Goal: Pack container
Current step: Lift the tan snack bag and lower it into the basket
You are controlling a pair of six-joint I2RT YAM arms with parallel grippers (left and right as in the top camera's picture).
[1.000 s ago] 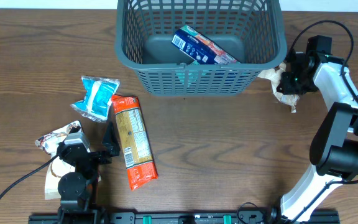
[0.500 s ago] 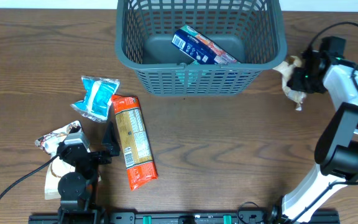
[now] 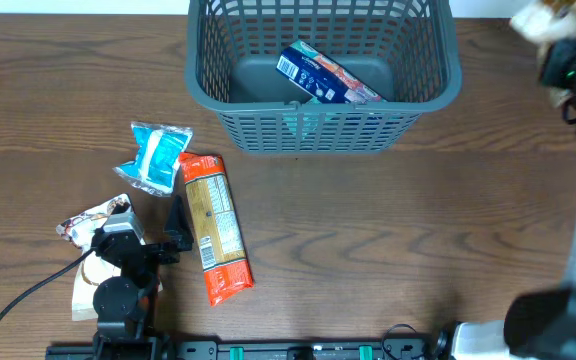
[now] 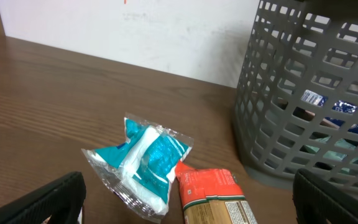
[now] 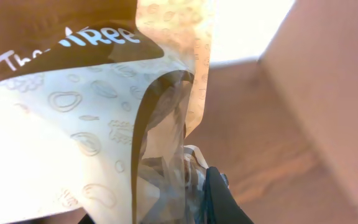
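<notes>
The container [image 3: 323, 130], a dark grey lattice basket [image 4: 316, 74], stands at the back of the table with a blue snack pack [image 3: 326, 76] lying inside. High beyond its right rim, at the frame's top right corner, my right gripper [image 3: 555, 42] is shut on a cream and brown snack pack [image 3: 540, 20]. That pack [image 5: 92, 124] fills the right wrist view, pinched at the gripper [image 5: 179, 199]. My left gripper [image 3: 150, 218] rests low at the front left, open [image 4: 188, 214]. A teal pack [image 4: 148, 158] and an orange pack [image 4: 213, 193] lie just ahead of it.
The teal pack [image 3: 156, 155] and the long orange pack [image 3: 215, 228] lie side by side on the wooden table. A brown and white pack [image 3: 86, 218] lies left of the left arm. A white wall [image 4: 135, 31] rises behind the table.
My right gripper has risen and moved back and right with the cream pack, from the table beside the basket's right side. The left arm has not moved.
</notes>
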